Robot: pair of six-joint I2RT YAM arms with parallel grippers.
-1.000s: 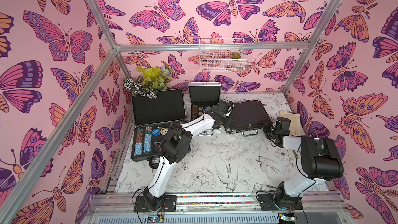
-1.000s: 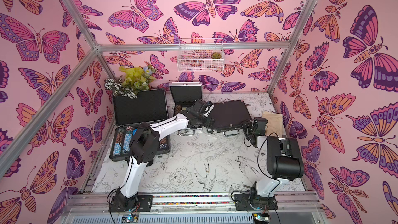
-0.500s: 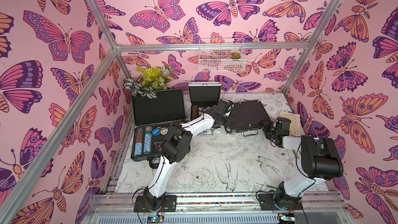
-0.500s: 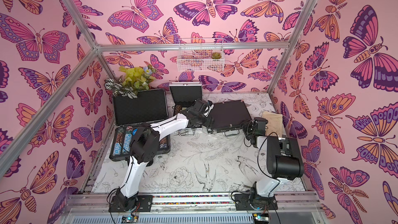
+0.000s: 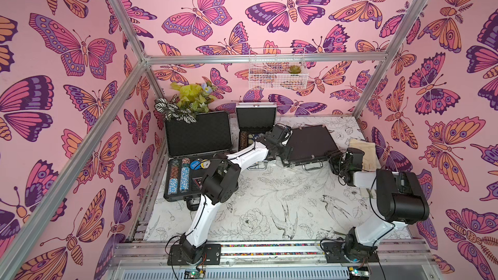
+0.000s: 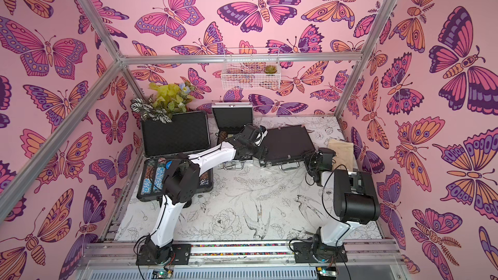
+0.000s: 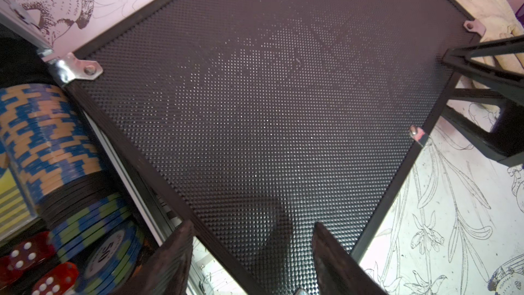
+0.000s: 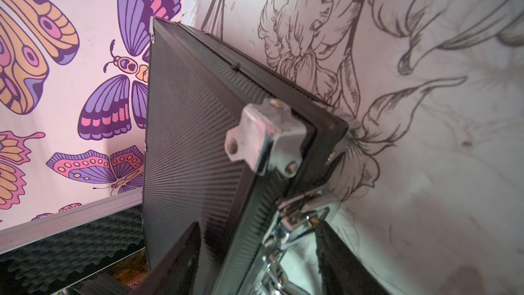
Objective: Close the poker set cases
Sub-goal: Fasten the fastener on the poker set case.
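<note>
We can read just one number: 50, on the face of a blue-and-green poker chip [image 7: 109,248] beside the red dice [image 7: 55,279] with white pips. The blue disc [image 5: 194,165] in the large dark-grey case [image 5: 198,136], near the left edge of the tabletop [image 5: 269,197], carries white print too small for us to read.

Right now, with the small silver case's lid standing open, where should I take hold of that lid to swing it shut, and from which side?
Take the small silver case's lid by its free top rim, coming from above with the left claw straddling it. The lid stands nearly upright, hinged low at the back, so that rim is exposed and should give most leverage.
</note>
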